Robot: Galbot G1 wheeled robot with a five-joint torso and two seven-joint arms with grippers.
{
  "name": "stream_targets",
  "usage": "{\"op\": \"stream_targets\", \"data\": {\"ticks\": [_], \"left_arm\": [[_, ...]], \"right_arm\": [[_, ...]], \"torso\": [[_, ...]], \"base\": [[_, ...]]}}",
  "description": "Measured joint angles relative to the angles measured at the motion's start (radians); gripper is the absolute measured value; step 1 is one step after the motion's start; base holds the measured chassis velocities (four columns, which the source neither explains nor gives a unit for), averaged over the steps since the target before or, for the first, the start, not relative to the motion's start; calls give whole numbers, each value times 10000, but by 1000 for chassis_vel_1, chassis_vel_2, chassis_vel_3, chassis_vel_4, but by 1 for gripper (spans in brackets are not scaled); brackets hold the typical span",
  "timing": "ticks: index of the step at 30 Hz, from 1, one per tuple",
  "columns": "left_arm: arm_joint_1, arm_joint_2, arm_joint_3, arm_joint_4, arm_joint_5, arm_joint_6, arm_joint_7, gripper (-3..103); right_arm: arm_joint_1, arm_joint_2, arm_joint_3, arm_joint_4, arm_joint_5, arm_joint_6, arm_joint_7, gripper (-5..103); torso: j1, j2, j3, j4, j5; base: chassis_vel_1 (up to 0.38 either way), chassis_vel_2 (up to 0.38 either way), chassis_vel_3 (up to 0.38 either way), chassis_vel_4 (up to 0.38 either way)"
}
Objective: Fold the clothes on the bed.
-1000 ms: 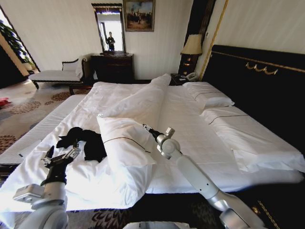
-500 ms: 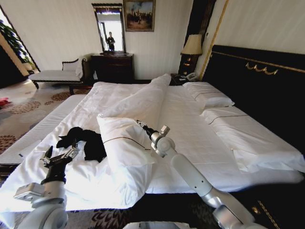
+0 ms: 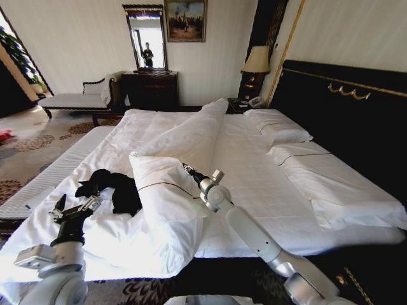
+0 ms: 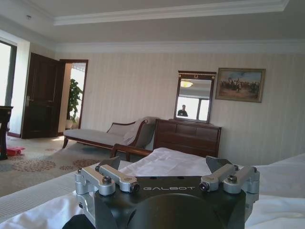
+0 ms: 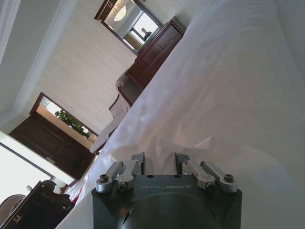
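Observation:
The clothes [image 3: 113, 190], a crumpled black T-shirt, lie on the white bed [image 3: 254, 171] near its left edge, beside a large white pillow [image 3: 166, 194]. My left gripper [image 3: 77, 203] hovers open just short of the T-shirt, on its near left side. In the left wrist view the left gripper [image 4: 164, 164] stands wide open and holds nothing. My right gripper [image 3: 189, 170] reaches over the top of the pillow, to the right of the T-shirt. Seen from the right wrist, the right gripper [image 5: 159, 162] has its fingers apart over white bedding.
A rolled-back duvet [image 3: 191, 133] runs down the bed's middle, with more pillows [image 3: 280, 127] by the dark headboard [image 3: 343, 108]. A striped bench [image 3: 54, 175] lines the bed's left side. A chaise [image 3: 76, 98], dresser [image 3: 151, 89] and lamp [image 3: 256, 60] stand at the far wall.
My right arm has swung left, bringing its gripper farther over the pillow. My left gripper has drifted slightly left. The T-shirt has not moved.

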Motion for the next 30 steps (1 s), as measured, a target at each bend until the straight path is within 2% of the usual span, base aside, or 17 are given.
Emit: {"op": "stream_targets", "data": {"ticks": [2,4,8,15,18,19,24,25,30], "left_arm": [[-2,-20,27,14,23,-8,0,100],[-7,-30,39,29,33,-14,0,100],[-50,-47,60,72,41,-43,0,100],[-146,-89,202,174,84,-83,-1,100],[-191,-98,349,241,178,-127,-1,100],[-191,-98,349,241,178,-127,-1,100],[-263,-63,554,262,275,-130,-5,100],[-263,-63,554,262,275,-130,-5,100],[-263,-69,757,243,403,-159,-5,100]], "right_arm": [[0,-5,14,16,-38,57,-33,23],[-5,-7,32,53,-59,96,-66,23],[-165,-39,238,461,-140,351,-256,3],[-671,-185,723,1212,-334,764,-618,1],[-1509,-408,1624,1895,-449,1289,-1145,1],[-1509,-408,1624,1895,-449,1289,-1145,1],[-3096,-730,3198,2726,-643,1815,-1599,1],[-3096,-730,3198,2726,-643,1815,-1599,1],[-4465,-748,4832,3483,-776,2227,-1989,1]], "torso": [[0,0,0,0,1],[0,0,0,0,0],[0,-1,0,2,0],[0,0,0,2,2],[0,0,-1,1,2],[0,0,-1,1,2],[0,0,-1,-2,5],[0,0,-1,-2,5],[0,0,-1,-2,3]], "base": [[0,0,0,0],[0,0,0,0],[0,0,0,0],[0,0,0,0],[0,0,0,0],[0,0,0,0],[0,0,0,0],[0,0,0,0],[0,0,0,0]]}}
